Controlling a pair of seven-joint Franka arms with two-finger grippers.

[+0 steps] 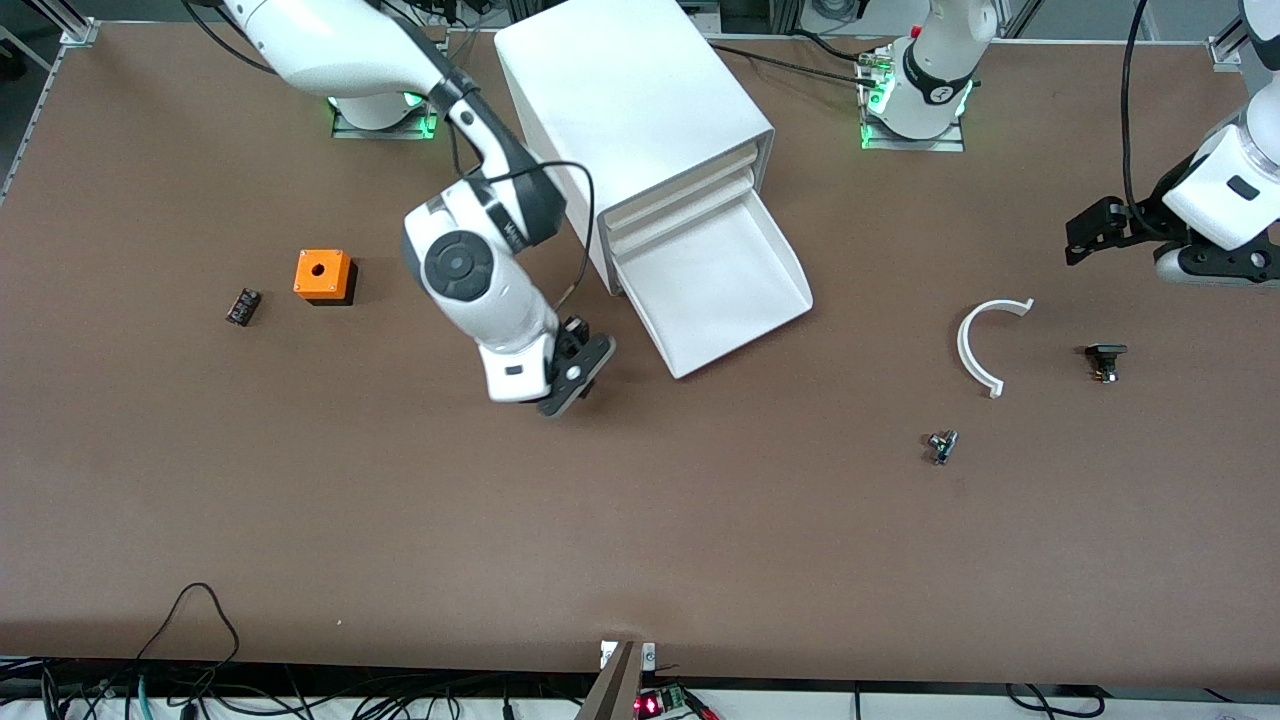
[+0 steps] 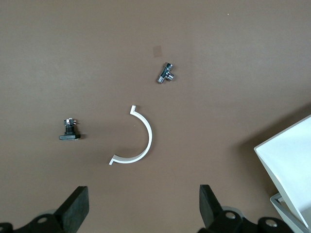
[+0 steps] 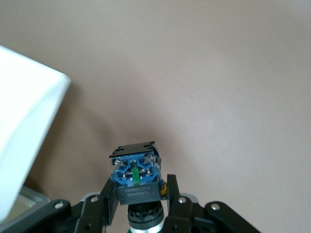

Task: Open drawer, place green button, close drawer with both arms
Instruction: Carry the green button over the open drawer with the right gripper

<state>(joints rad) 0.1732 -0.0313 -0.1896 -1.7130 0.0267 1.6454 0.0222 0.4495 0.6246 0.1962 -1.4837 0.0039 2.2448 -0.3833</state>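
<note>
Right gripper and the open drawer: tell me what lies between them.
Nothing: the front view shows bare table between the right gripper, shut on the button, and the open drawer.

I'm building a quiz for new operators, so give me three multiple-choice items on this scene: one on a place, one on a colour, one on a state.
1. Where does the button sit?
A. in the drawer
B. in the right hand
C. on the orange box

2. What colour is the curved piece on the table?
A. white
B. orange
C. black

3. How is the lowest drawer?
A. shut
B. removed
C. pulled out

Answers:
1 B, the right hand grips it in its wrist view.
2 A, it shows white on brown.
3 C, it juts from the cabinet.
</note>
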